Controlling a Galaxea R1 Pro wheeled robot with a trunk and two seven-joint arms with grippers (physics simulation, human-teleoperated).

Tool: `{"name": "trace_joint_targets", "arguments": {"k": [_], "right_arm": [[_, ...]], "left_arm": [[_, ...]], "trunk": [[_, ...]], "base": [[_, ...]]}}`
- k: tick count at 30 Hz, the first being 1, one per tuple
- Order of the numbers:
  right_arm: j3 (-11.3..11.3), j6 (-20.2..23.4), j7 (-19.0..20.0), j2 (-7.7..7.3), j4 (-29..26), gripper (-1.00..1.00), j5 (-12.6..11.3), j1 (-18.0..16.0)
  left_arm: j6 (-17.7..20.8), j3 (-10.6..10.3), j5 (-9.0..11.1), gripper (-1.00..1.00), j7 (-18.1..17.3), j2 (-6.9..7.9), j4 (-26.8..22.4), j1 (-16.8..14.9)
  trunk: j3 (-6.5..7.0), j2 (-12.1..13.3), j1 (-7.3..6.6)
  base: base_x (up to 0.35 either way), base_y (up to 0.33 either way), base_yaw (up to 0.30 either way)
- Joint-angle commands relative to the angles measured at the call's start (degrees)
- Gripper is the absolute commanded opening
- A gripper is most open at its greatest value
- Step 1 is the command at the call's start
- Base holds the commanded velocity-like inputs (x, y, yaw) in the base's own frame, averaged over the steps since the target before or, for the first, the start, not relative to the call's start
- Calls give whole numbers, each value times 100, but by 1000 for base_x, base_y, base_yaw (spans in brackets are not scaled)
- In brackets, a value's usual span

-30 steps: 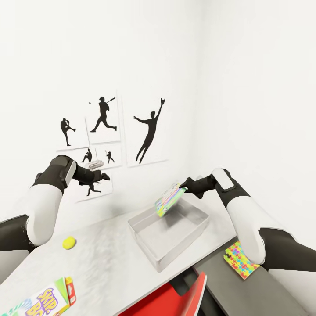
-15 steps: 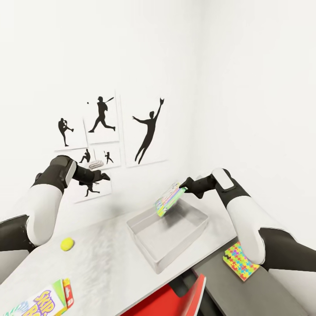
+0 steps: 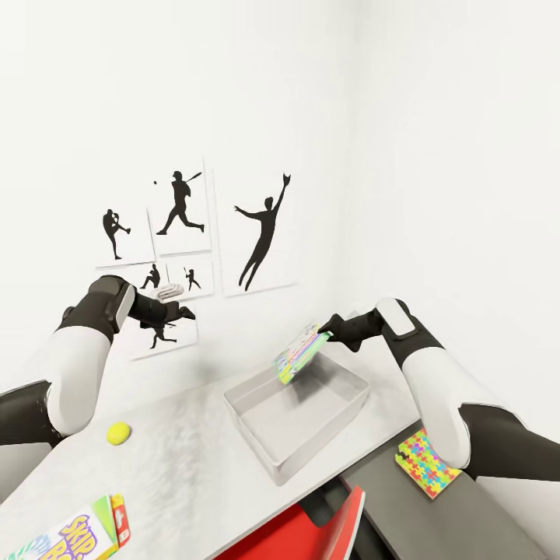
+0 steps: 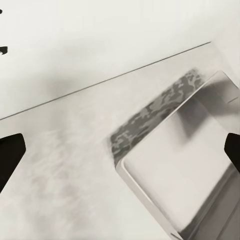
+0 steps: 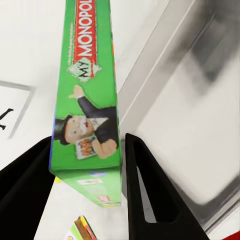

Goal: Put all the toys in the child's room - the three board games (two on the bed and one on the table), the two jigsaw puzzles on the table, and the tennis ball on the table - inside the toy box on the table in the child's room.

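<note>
The right gripper [image 3: 327, 336] is closed on the green board game [image 3: 299, 355] and holds it tilted above the toy box [image 3: 257, 428] on the table [image 3: 187, 474]. The left gripper [image 3: 183, 312] hangs with its fingers wide apart and nothing between them. The tennis ball [image 3: 119, 433] lies on the table.

Two plain white walls [image 3: 435, 155] meet in a corner, evenly lit, with no hard shadows. On the left wall hangs a cluster of white panels bearing black silhouettes of ball players [image 3: 183, 204] — a batter, a pitcher, smaller figures, and a tall leaping figure [image 3: 264, 232] with one arm stretched up. Below them soft grey shade falls on the wall. At the bottom edge sits a red piece of furniture [image 3: 311, 529] — what it is cannot be told.
</note>
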Motion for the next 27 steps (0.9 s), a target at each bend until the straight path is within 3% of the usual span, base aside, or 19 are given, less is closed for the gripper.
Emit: {"name": "trace_joint_targets", "arguments": {"k": [1,15,22,27], "right_arm": [[-38,14,-62,6,-6,-100,-47,-1],[-28,87,-84,-3,1,-100,-76,-108],[-1,93,-73,13,-5,-100,-85,-108],[2,92,-65,8,-6,-100,-83,-111]], "left_arm": [[18,37,-60,100,-48,-4,-4,-3],[59,68,-42,100,-66,49,-11,-3],[59,47,-69,100,-702,160,-26,-3],[59,39,-77,100,-963,360,-30,-4]], "trunk": [[-3,-5,2],[-3,-5,2],[-6,-5,2],[-41,-5,2]], "base": [[0,0,0],[0,0,0],[0,0,0],[0,0,0]]}}
